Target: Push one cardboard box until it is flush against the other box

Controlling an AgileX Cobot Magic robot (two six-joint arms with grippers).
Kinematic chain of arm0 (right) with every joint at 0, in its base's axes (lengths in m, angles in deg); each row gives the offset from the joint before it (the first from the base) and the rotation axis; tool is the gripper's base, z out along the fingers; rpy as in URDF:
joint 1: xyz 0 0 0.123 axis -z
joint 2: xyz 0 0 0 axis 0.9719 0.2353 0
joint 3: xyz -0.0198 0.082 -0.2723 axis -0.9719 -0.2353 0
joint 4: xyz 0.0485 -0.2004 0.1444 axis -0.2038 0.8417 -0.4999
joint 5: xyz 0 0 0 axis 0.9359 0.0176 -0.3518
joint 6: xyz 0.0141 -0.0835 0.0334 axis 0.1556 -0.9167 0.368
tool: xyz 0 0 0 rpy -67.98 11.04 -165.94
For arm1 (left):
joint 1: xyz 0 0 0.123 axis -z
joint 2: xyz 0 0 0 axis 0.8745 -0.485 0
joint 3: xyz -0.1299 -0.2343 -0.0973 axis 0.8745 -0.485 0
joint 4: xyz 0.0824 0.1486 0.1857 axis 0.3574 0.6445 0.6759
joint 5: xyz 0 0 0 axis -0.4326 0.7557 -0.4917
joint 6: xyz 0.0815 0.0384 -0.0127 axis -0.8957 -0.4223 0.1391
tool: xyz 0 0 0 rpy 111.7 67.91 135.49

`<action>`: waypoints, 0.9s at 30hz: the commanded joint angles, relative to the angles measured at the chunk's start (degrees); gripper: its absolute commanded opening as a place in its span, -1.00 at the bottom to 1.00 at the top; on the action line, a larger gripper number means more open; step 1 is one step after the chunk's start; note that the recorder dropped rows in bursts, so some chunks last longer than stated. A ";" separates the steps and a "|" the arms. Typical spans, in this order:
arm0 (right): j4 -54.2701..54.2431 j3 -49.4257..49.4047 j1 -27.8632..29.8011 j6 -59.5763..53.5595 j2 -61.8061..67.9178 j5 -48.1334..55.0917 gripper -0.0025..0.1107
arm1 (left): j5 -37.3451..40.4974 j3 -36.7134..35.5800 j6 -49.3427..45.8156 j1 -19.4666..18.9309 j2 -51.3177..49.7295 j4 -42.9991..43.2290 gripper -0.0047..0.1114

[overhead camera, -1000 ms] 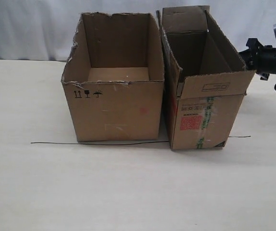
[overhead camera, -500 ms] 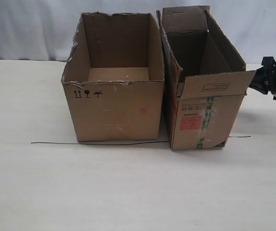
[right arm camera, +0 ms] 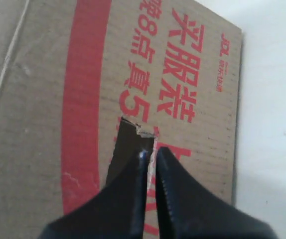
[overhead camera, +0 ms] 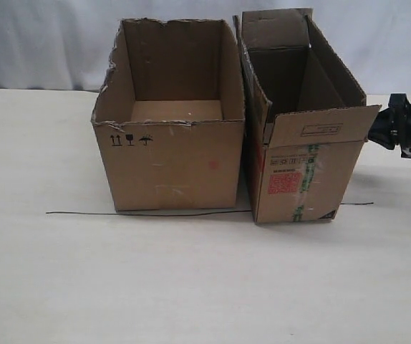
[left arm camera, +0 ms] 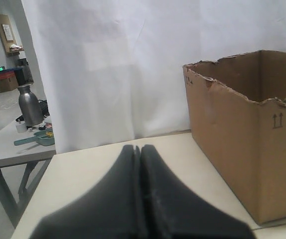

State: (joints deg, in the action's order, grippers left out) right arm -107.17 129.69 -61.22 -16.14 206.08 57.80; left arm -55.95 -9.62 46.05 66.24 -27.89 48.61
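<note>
Black and pressed together, the two fingers of the right claw (right arm camera: 151,153) make one blunt tip that holds nothing. Right in front of that tip is the long side wall of the cardboard box (right arm camera: 38,99), the wall with big red letters (right arm camera: 183,69) and a small torn hole. The tip is very close to the wall, but the pictures do not show whether it touches.

On the far side of the cardboard box from the claw stands the other box (overhead camera: 170,158). The two boxes look close up high. Low down, at the end with the red label, a thin dark gap shows between them. So the job looks almost done, but not all done.

A good push would go slow and straight away from the claw, toward the other box. The tip should press the firm wall and not the loose flap (overhead camera: 324,125) beside it, which would likely just bend. Pressing nearer the red-label end may close the gap there. Pushing too hard could slide the other box along the table (overhead camera: 191,287).

The left claw (left arm camera: 138,148), far off past the other box, is closed and empty.
</note>
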 commanded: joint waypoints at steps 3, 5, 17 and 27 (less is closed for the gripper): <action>-0.46 -0.45 -0.64 -2.39 -1.20 2.02 -0.87 | -0.07 -0.17 0.23 -0.18 0.14 -0.02 -0.92; -0.60 -1.53 -0.64 -3.11 -2.06 1.71 -0.87 | -0.07 -0.17 0.23 -0.18 0.14 -0.02 -0.92; -1.11 -4.95 -0.64 -5.18 -3.26 1.17 -0.87 | -0.20 -0.17 0.23 -0.18 0.14 0.05 -0.92; -1.77 -6.34 -0.64 -6.55 -3.26 3.04 -0.87 | -0.20 -0.17 0.23 -0.18 0.14 0.05 -0.92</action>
State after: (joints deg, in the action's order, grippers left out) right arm -108.16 123.68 -61.81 -21.53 203.44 59.83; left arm -55.95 -9.62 46.05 66.24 -27.89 48.61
